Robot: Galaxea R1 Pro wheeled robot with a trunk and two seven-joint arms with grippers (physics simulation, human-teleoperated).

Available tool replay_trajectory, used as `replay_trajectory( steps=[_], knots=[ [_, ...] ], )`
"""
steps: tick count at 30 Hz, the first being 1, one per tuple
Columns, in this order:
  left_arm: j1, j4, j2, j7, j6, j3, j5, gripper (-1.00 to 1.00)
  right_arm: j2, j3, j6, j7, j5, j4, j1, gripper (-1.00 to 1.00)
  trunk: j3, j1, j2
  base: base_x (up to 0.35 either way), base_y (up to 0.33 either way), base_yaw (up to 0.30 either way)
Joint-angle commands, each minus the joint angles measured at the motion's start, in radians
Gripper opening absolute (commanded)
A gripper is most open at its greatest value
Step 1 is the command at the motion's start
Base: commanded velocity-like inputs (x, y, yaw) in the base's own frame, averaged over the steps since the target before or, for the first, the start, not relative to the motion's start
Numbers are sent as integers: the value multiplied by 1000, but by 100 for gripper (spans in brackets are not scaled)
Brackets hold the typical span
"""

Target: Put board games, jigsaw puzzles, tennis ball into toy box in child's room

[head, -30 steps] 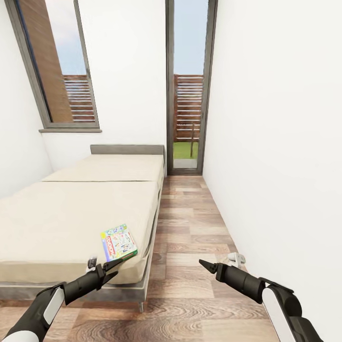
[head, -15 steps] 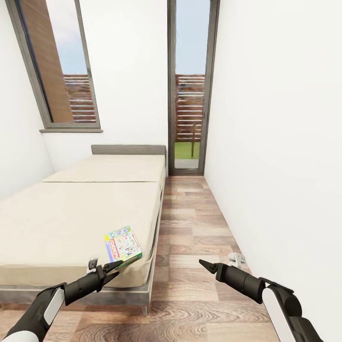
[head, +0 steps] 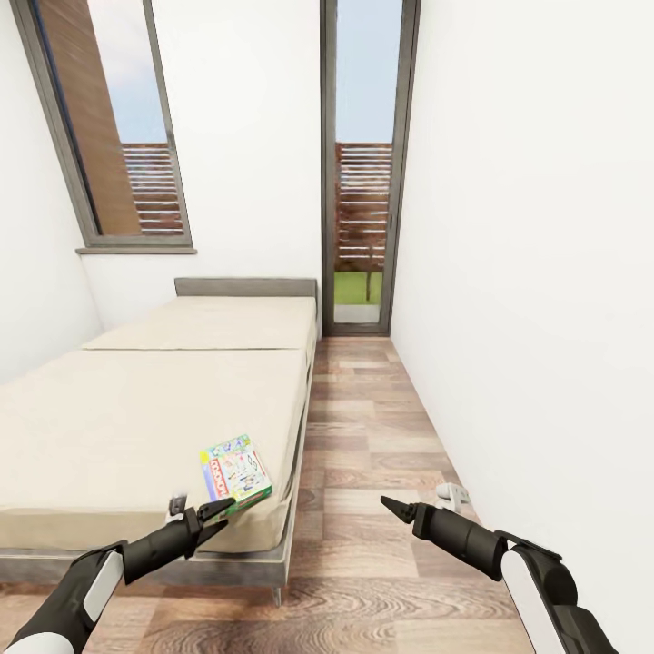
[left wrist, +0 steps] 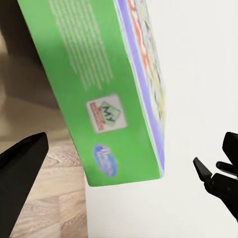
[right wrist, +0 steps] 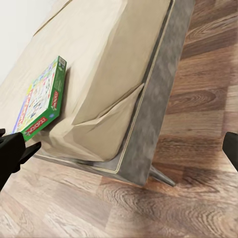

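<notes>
Game box lies at the bed's near right corner. Left gripper hovers just short of it, fingers wide; right gripper's fingers unclear. Next: reach forward, close on the box edge.

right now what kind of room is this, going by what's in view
Most likely a narrow bedroom. A long bed with a bare cream mattress fills one side, a colourful board game lies near its corner, and a wood plank floor runs to a tall glass door opening on a fenced yard.
</notes>
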State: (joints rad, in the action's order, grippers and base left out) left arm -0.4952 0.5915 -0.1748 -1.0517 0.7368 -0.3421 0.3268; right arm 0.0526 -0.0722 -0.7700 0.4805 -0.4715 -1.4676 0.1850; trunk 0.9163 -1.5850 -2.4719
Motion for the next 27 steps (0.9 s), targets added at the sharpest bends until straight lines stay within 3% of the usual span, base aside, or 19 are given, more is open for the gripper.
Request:
replay_trajectory(
  steps=[1, 8, 27],
  knots=[
    [-2, 1, 0, 0, -20, -8, 20, 100, 0, -1, -6, 3, -1, 0, 1, 100, -2, 4, 7, 0, 0, 0],
    [-2, 1, 0, 1, -20, -8, 20, 100, 1, -1, -6, 3, -1, 0, 1, 100, -24, 31, 56, 0, 0, 0],
    [-2, 1, 0, 1, -20, -8, 20, 100, 1, -1, -6, 3, -1, 0, 1, 100, -24, 31, 56, 0, 0, 0]
  ],
)
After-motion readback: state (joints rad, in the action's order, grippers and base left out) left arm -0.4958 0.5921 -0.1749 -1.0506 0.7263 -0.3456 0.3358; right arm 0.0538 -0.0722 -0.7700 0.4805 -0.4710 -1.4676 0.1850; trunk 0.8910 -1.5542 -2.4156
